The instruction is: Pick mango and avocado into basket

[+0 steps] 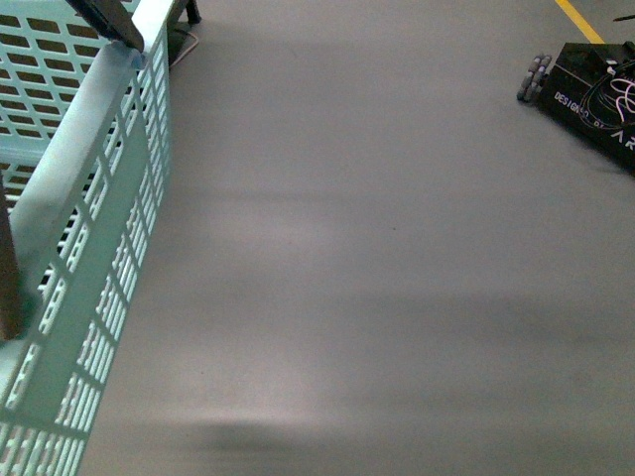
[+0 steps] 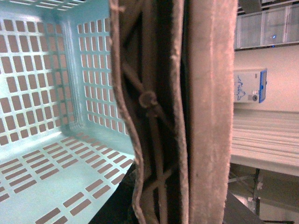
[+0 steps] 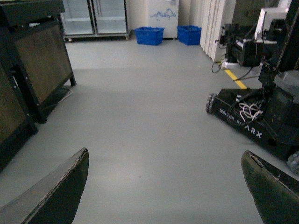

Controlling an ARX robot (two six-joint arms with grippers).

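The teal basket (image 1: 94, 228) hangs at the far left of the front view, its slotted side wall facing me. In the left wrist view its slotted floor and walls (image 2: 46, 98) show with no fruit on the part I can see. The brown basket handle (image 2: 210, 93) fills the middle of that view, and my left gripper (image 2: 175, 210) is shut on it. My right gripper (image 3: 163, 191) is open over bare grey floor, with nothing between its dark fingertips (image 3: 58, 193). The mango and the avocado are out of view.
A black wheeled robot base (image 3: 252, 116) stands on the floor to the right, also seen as the black base (image 1: 595, 89) in the front view. A dark cabinet (image 3: 32, 60) stands at left, with blue crates (image 3: 149, 35) along the far wall. A yellow floor line (image 1: 580, 20) runs at the far right.
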